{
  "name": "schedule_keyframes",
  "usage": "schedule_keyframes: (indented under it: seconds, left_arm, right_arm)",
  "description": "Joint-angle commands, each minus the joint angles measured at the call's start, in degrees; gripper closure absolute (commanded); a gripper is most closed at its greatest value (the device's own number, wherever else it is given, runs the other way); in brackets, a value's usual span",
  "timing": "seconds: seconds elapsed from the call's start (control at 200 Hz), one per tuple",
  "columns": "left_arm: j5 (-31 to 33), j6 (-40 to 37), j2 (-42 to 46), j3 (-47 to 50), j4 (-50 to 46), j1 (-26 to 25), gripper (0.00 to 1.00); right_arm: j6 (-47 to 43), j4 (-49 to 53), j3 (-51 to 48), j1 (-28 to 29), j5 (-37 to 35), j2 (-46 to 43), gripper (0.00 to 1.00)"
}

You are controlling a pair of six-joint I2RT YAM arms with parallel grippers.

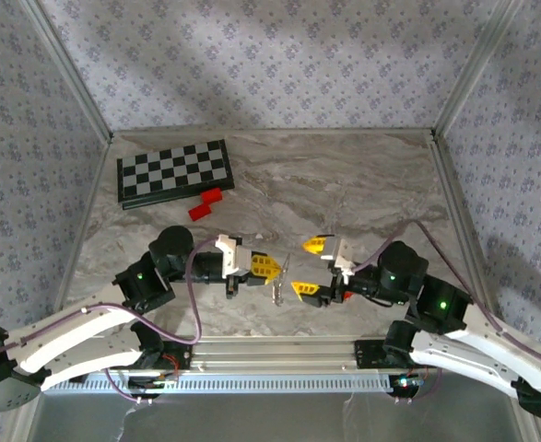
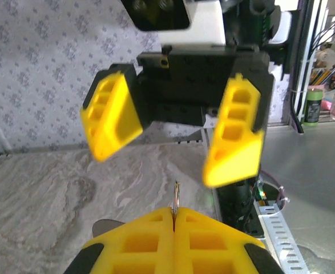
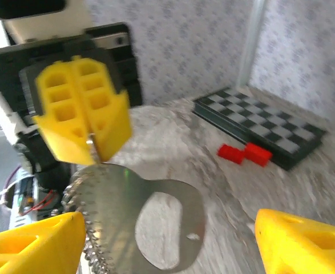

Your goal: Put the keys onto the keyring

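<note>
Flat silvery jagged-edged keyring (image 3: 117,200) tight in left claw (image 1: 275,270); right claw (image 1: 309,267) agape

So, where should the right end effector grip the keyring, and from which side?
Take the free end of the keyring, away from the edge that the shut left end effector pinches. Its flat face is turned toward the open right end effector, so come straight on and probably close across its two side edges.

Keyring (image 2: 176,195) edge-on, tight in left tool (image 2: 173,214)
</note>
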State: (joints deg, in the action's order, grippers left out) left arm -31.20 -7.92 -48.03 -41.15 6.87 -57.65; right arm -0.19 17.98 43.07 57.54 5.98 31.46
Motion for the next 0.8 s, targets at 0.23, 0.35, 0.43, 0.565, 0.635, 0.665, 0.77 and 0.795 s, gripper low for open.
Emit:
schedule_keyframes:
  seconds: [0.23, 0.35, 0.43, 0.565, 0.635, 0.665, 0.77, 0.795]
  left_arm:
    - [2.4, 0.4, 3.9, 3.9, 2.9, 0.4, 1.00]
    - [2.2, 0.8, 4.0, 5.0, 3.8, 0.5, 1.00]
    - [1.9, 1.2, 3.7, 5.7, 5.0, 0.6, 1.00]
    - [1.8, 1.3, 2.9, 6.5, 5.7, 0.7, 1.00]
    - [1.5, 1.6, 2.9, 7.0, 6.2, 0.9, 1.00]
    - [1.2, 1.8, 2.9, 7.2, 6.5, 1.1, 1.00]
    - [-0.1, 3.1, 2.9, 7.8, 7.8, 2.1, 1.00]
    - [-0.3, 3.3, 2.9, 8.0, 8.2, 2.3, 1.00]
  right_arm:
    - [28.2, 26.4, 1.0, -8.5, -11.2, 4.0, 0.23]
    - [35.7, 37.3, 0.4, -13.8, -13.5, 5.3, 0.24]
    - [38.7, 39.6, -2.4, -18.9, -8.7, 6.2, 0.29]
    - [43.0, 36.7, -7.8, -21.5, -3.2, 6.0, 0.34]
    - [43.2, 36.0, -9.0, -21.6, -2.5, 6.7, 0.35]
    - [42.9, 35.7, -9.2, -21.5, -2.5, 7.1, 0.35]
    - [41.0, 35.3, -10.2, -21.2, -1.8, 9.7, 0.39]
    - [40.5, 35.4, -10.2, -20.8, -2.0, 10.5, 0.40]
